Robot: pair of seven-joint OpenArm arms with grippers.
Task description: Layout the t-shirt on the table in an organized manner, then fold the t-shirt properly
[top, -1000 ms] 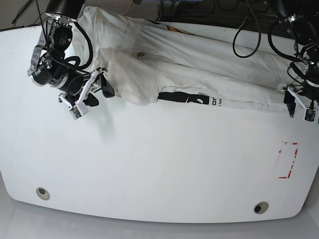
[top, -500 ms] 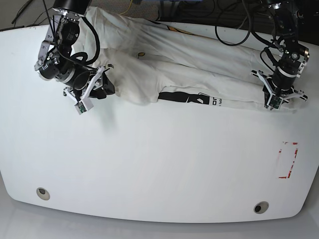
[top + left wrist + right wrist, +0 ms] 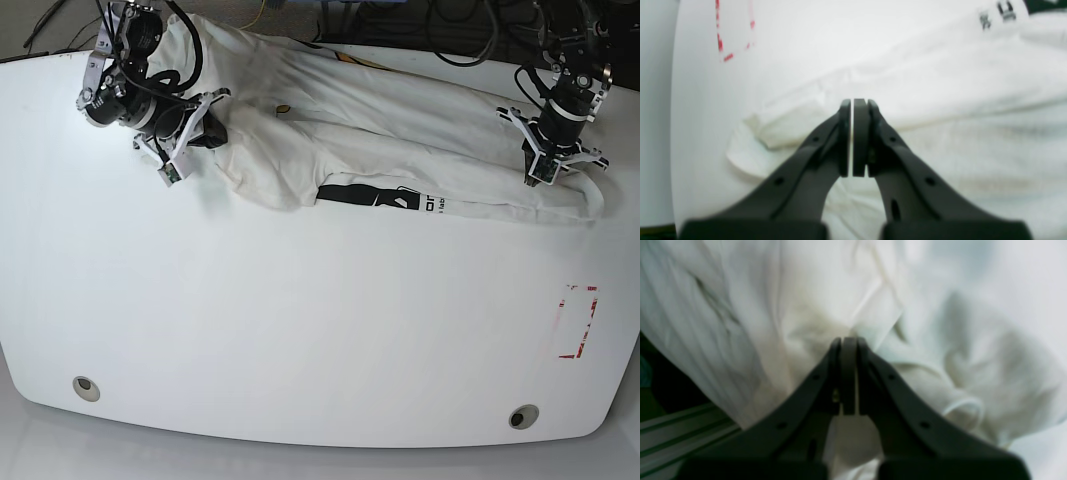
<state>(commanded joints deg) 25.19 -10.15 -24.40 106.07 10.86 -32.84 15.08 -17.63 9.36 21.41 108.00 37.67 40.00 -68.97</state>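
Observation:
The off-white t-shirt lies bunched in a long crumpled band along the far side of the table, with a strip of black print showing at its front edge. My left gripper hovers over the shirt's right end, its pads pressed together, and no cloth shows between them. The right gripper is at the shirt's left end, also shut, with its tips against rumpled folds. The right wrist view is blurred.
A red tape rectangle marks the table near its right edge. Two metal grommet holes sit near the front edge. Cables and dark floor lie beyond the far edge, where the shirt's left part hangs over.
Both arms have moved toward the far side and onto the shirt's ends. The left arm came in from the table's right edge. The shirt itself has hardly shifted.

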